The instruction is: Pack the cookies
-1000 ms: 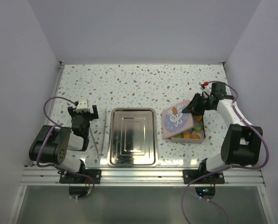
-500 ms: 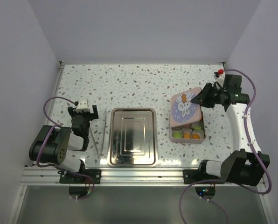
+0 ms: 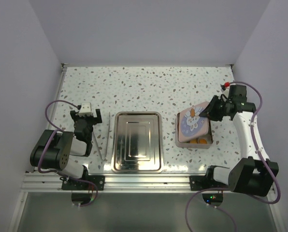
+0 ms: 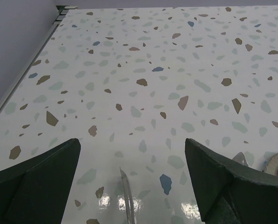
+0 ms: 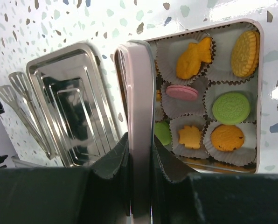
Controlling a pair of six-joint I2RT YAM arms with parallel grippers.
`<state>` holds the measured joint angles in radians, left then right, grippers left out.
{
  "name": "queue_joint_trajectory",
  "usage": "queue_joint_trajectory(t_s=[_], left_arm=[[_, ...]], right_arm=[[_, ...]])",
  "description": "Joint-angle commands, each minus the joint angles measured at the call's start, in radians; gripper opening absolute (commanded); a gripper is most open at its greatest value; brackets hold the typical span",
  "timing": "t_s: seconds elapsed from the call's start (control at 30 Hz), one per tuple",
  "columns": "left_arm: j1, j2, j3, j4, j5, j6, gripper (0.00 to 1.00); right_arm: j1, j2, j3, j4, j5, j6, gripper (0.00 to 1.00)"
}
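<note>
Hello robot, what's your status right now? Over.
Left gripper open, near the tongs. Right gripper shut on the tin lid, tilted over the tin. Cookies sit in paper cups. Nothing seen in the lid's way.

left fingers [image 4: 41, 175] spread wide, right arm [image 3: 246, 133] outstretched, right fingers [image 5: 112, 164] clamped

Bright even overhead light; glare on glossy table [image 4: 143, 70] and tray [image 5: 64, 102]; near jaws dark, soft.
</note>
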<state>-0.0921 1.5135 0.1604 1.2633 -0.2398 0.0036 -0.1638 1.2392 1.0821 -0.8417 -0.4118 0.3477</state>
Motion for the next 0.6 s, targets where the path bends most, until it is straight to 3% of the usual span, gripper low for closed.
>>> queue_joint_trajectory(t_s=[0.0, 0.37, 0.57], left_arm=[[0.006, -0.001, -0.001, 0.113, -0.015, 0.01, 1.0], [0.006, -0.001, -0.001, 0.113, -0.015, 0.01, 1.0], [0.006, -0.003, -0.001, 0.113, -0.015, 0.01, 1.0]], right_arm=[[0.0, -0.032, -0.04, 0.047, 0.034, -0.001, 0.0], [0.013, -0.063, -0.183, 0.228, -0.076, 0.145, 0.0], [0.102, -0.044, -0.246, 0.391, -0.099, 0.281, 0.0]])
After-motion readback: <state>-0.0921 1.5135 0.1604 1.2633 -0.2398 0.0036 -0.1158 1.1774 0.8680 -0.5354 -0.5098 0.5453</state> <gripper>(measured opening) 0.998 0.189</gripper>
